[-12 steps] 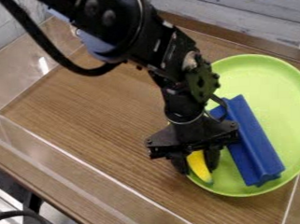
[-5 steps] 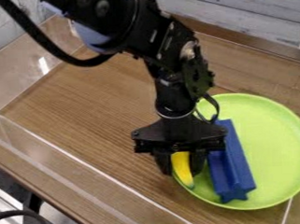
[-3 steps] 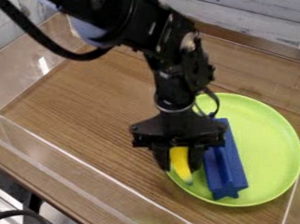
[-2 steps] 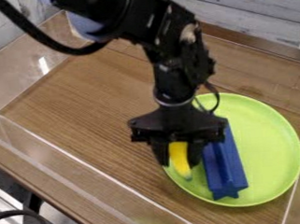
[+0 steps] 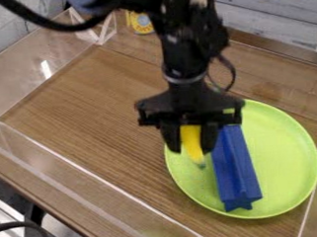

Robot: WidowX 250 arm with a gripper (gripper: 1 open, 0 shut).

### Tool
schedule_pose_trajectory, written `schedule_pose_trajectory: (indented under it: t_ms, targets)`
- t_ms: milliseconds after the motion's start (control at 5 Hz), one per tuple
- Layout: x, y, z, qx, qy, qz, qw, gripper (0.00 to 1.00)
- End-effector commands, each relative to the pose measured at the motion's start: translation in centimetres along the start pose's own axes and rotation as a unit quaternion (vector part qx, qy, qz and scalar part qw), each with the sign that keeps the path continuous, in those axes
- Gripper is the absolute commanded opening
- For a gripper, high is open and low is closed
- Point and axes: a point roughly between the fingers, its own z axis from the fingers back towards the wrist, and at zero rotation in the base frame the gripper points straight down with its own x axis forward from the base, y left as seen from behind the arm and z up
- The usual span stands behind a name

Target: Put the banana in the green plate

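The worktop (image 5: 82,114) is brown wood-grain laminate, its grain running diagonally toward the near right. Clear low walls (image 5: 45,170) edge its left and front sides, catching pale reflections. Lying directly on it, over at the right, is the green plate (image 5: 288,135), round and shallow-rimmed, sitting flat and close to the right edge. The remaining wood surface to the left shows only glare.

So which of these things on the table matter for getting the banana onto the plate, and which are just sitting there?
Part of the job:
- banana, yellow, gripped in the hand, over the plate's left part
- green plate, the target

Just lying about:
- dark-blue ridged block, lying in the plate beside the banana
- clear plastic wall along the table's near edge
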Motion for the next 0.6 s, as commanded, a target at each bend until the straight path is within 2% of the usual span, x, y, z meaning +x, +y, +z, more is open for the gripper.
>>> schedule_pose_trajectory:
  t_ms: [0, 200, 400]
  targets:
    - [1.9, -0.9, 3.2, -0.025, -0.035, -0.003, 0.9991, 0.0]
    - [3.2, -1.8, 4.9, -0.035, -0.043, -0.01, 0.9984, 0.0]
    - [3.8, -2.7, 4.7, -0.045, -0.047, -0.015, 0.9977, 0.0]
